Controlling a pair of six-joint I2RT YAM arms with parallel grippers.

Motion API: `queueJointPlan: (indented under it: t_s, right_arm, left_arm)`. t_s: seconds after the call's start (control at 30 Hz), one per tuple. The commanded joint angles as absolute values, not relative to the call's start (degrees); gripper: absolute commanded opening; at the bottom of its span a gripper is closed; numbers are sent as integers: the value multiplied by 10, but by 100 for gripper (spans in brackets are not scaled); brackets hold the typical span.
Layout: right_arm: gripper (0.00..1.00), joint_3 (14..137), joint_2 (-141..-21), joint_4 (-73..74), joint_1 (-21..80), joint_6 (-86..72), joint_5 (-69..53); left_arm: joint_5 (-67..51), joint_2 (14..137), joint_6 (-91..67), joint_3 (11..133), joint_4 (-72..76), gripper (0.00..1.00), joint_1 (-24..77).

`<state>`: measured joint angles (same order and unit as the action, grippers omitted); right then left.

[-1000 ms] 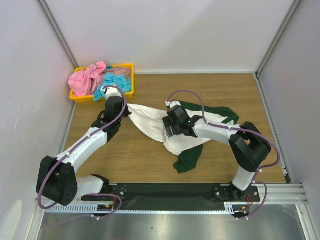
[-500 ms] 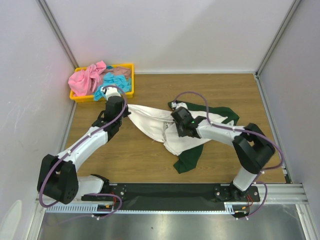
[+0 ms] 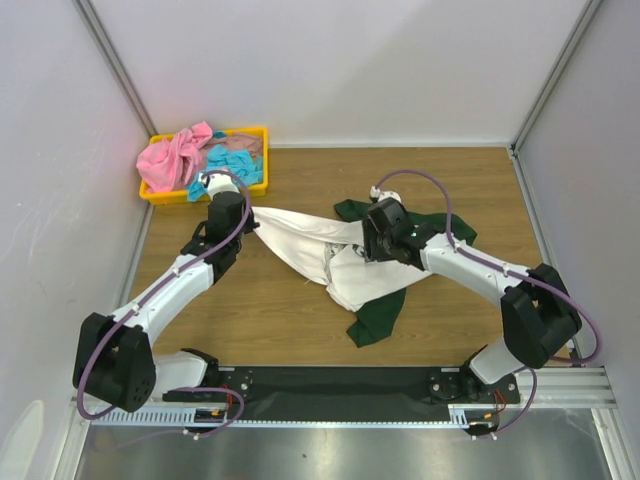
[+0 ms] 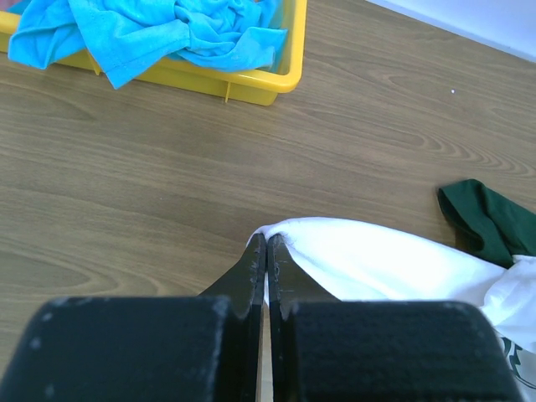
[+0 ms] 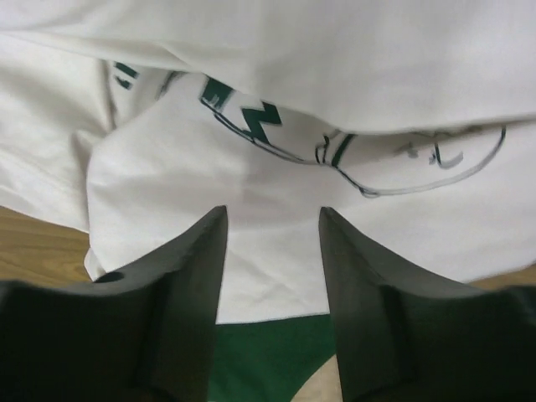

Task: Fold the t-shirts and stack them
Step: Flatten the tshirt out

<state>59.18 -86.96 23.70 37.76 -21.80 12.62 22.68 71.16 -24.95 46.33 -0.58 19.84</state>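
Little of the job looks done. At about ten o'clock on the brown wooden table the shallow yellow plastic tray holds a crumpled pink t-shirt and, to its right, a bunched turquoise t-shirt and a mauve-brown one. None is folded, and all await their turn. Just below the tray, at roughly nine o'clock from the table's middle, the left gripper has its jaws pressed together, pinching one pulled-out corner of the soft white t-shirt with dark green sleeves and a line-drawn print. The left wrist view shows that corner caught right at the tips. The garment lies rumpled across the centre of the table, its body drawn towards ten o'clock, with one dark green sleeve trailing to six o'clock and more green cloth showing at two o'clock. It is neither flat nor folded. Over its right half the right gripper hangs with jaws spread and nothing between them, the printed cloth just beneath. No folded stack appears anywhere, so by my reckoning the work sits at spreading the first shirt: flattening, folding and stacking all four are left
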Motion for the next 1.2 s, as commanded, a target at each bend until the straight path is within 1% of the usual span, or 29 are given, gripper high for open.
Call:
queueJointPlan:
  t_s: [0.0,0.1,0.2,0.27,0.37,0.4,0.47,0.53,0.63,0.77,0.83,0.9,1.0,1.17]
  right_arm:
    - [57,641,-889,213,383,-214,82]
    - [75,671,-924,207,394,-209,87]
    - [80,695,-949,223,396,-218,111]
    - [82,704,-966,235,389,-229,126]
    - [82,717,-964,235,354,-237,100]
    - [82,713,-959,215,347,-238,67]
    - [82,709,-947,190,340,-237,52]
    - [82,720,-947,185,338,-230,71]
    - [83,735,-957,201,315,-245,131]
    - [82,718,-961,198,202,-309,112]
    - [82,703,-957,165,172,-330,88]
    - [82,692,-957,150,155,-329,100]
    - [82,698,-974,134,154,-313,115]
    - [82,719,-1023,97,165,-258,93]
  left_arm:
    - [231,697,-241,475,17,0,192]
    - [231,702,-242,472,18,0,192]
    - [236,701,-242,468,15,0,192]
    - [243,699,-242,463,16,0,192]
    - [246,694,-250,458,4,0,192]
    - [247,693,-254,454,4,0,192]
    - [247,687,-270,446,-18,0,192]
    - [246,679,-284,427,-33,0,192]
    - [236,643,-325,387,-51,0,192]
    - [217,585,-378,323,-69,0,192]
    - [207,555,-402,288,-90,0,192]
    - [195,538,-428,260,-106,0,192]
    - [191,542,-444,237,-129,0,192]
    - [193,569,-482,210,-133,0,192]
